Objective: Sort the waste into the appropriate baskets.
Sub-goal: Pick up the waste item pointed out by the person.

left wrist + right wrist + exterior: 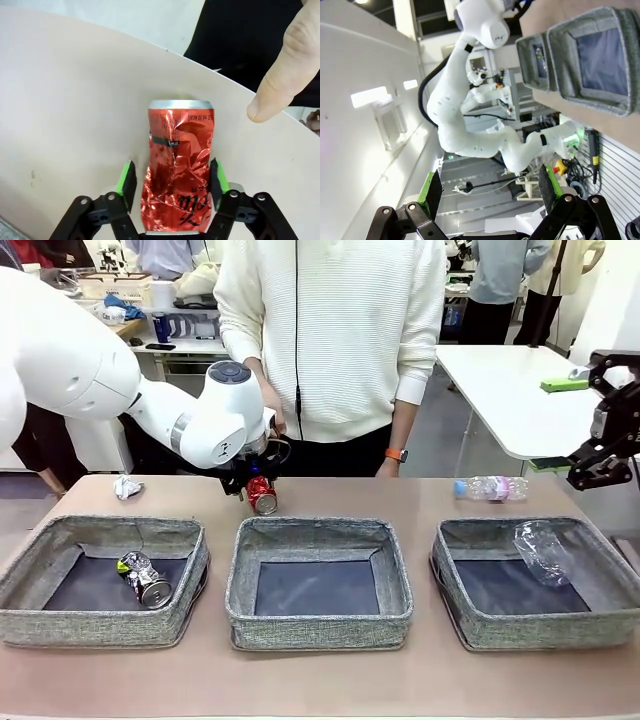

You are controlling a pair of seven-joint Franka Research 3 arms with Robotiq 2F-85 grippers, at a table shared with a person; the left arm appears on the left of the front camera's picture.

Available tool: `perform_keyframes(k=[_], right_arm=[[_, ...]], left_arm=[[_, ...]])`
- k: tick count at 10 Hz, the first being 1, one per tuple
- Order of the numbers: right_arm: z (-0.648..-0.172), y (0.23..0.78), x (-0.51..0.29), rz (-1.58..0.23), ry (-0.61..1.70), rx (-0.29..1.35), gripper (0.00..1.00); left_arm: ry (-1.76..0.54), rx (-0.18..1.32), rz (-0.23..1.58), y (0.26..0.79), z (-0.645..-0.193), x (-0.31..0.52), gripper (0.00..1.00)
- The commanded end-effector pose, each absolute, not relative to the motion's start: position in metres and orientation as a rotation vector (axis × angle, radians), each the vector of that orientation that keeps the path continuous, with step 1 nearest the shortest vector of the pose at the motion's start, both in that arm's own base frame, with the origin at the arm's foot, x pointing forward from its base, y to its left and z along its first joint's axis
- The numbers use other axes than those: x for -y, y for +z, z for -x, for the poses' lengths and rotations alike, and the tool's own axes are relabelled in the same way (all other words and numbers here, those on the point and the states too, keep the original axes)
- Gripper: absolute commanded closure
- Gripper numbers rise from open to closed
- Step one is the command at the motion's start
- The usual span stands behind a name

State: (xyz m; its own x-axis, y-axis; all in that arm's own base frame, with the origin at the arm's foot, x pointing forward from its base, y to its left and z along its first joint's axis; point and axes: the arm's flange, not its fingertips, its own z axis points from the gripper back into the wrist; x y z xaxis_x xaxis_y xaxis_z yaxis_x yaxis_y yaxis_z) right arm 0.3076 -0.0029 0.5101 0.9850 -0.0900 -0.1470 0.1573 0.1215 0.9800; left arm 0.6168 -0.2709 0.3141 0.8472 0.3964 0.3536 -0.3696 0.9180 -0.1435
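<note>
Left tool (172,176) is closing on the crushed red can (180,165), with a green pad at each side. It sits just behind the middle basket (318,585), near the far edge of the counter (65,125), and bare surface lies to both sides. A person's hand (285,65) points close above the can. Small print by the can's rim includes "0 kcal"; its black script is partly readable. Right tool (490,185) hangs raised with jaws wide and empty, well right of the middle basket.

The glossy white, rounded left arm (60,360) ends in a black left pincer (172,175) with green pads (123,178).
</note>
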Motion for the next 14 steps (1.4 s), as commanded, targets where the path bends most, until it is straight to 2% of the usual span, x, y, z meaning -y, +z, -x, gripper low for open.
perform_keyframes(k=[1,3,4,5,10,12,14], right_arm=[[-0.31,0.512,0.002,-1.463,-0.162,-0.035,0.0],[-0.31,0.512,0.002,-1.463,-0.162,-0.035,0.0],[-0.31,0.512,0.002,-1.463,-0.162,-0.035,0.0],[-0.31,0.512,0.002,-1.463,-0.162,-0.035,0.0],[-0.31,0.512,0.002,-1.463,-0.162,-0.035,0.0],[-0.31,0.512,0.002,-1.463,-0.162,-0.035,0.0],[-0.31,0.512,0.002,-1.463,-0.162,-0.035,0.0]], left_arm=[[0.393,0.406,0.019,0.31,-0.615,0.275,1.0],[0.372,0.396,0.001,0.311,-0.614,0.275,1.0],[0.364,0.391,0.001,0.31,-0.614,0.274,0.97],[0.362,0.389,-0.005,0.31,-0.614,0.275,1.0],[0.371,0.392,-0.008,0.317,-0.612,0.27,1.0],[0.308,0.377,-0.022,0.359,-0.59,0.254,1.0],[0.224,0.324,-0.041,0.422,-0.545,0.225,1.0]])
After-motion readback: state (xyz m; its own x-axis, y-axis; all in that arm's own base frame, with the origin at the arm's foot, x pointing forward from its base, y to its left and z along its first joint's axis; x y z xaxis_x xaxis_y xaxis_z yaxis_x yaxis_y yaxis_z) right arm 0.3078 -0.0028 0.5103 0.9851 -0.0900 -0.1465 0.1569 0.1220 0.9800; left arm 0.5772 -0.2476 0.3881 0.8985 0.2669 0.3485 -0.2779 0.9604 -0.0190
